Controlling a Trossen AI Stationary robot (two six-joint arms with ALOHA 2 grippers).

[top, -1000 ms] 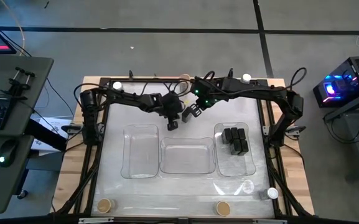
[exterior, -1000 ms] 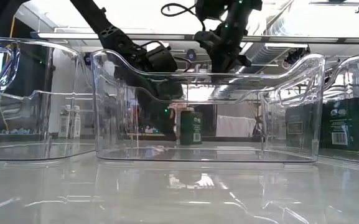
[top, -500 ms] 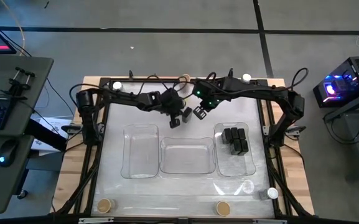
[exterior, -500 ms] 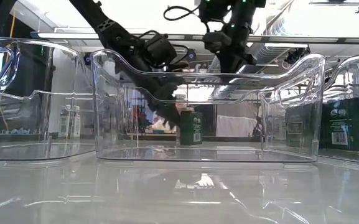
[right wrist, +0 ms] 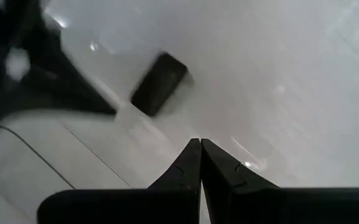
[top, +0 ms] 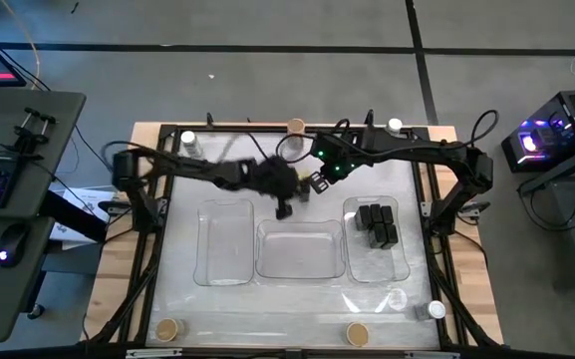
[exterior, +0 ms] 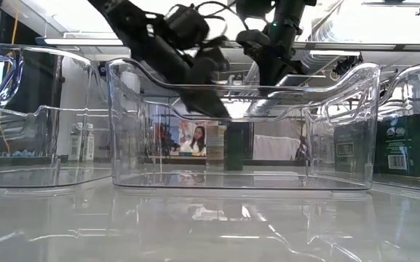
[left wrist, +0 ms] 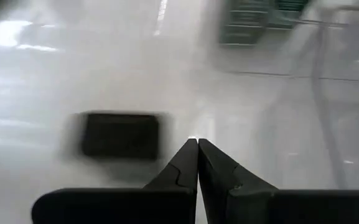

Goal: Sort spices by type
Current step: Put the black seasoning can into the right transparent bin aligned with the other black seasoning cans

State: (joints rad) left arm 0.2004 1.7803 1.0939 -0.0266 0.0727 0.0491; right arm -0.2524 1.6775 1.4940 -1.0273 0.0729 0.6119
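Moved: the left arm has swung toward the bench's middle since the earlier frames, and the black box behind the middle tray still stands upright on the bench.
Left pincer: fingers pressed together, holding nothing, just behind the middle tray; blurred.
Right pincer: fingers together, empty, raised over the bench's rear, near the left one.
Standing black box: upright on the bench, just ahead of the left pincer; the right wrist view shows it too. In the high view it cannot be told apart from the arm.
Black boxes: several grouped in the right tray, toward its rear.
Left tray: nothing seen in it.
Tan-topped jars: one at the rear edge, two at the front edge.
White-lidded jars: two at the rear corners, one at the front right corner.
Low view: both arms hang above the middle tray's far rim.
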